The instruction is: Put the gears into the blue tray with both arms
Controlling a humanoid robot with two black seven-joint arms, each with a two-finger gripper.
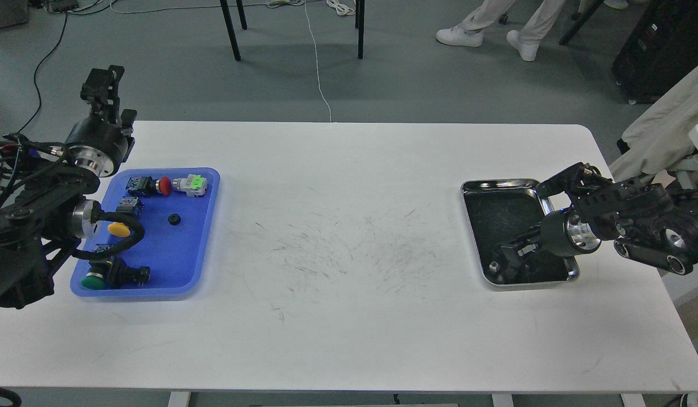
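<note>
White and scuffed in the middle, the counter [349,282] holds two trays set far apart, one near each arm, so each arm can reach its own side.

On the left sits the blue tray [199,249]. One gear [174,219] already lies on its bare blue floor, small and black, apart from the switches. Around it are a red switch [156,185], a yellow switch [119,229] and a green switch [103,278].

The left gripper [103,85] is lifted high behind the blue tray, over the left end of the counter — well out of the way. It is dark and seen from the side, but its jaws are wide open. I see nothing in it.

On the right sits the steel tray [498,186]. The right gripper [510,254] reaches down into its dark inside, near the front corner. A small round thing lies there that may be another gear [494,265]. The jaws look a little apart, but black on black hides them — I cannot tell if they hold anything. This looks like the pick-up step.
</note>
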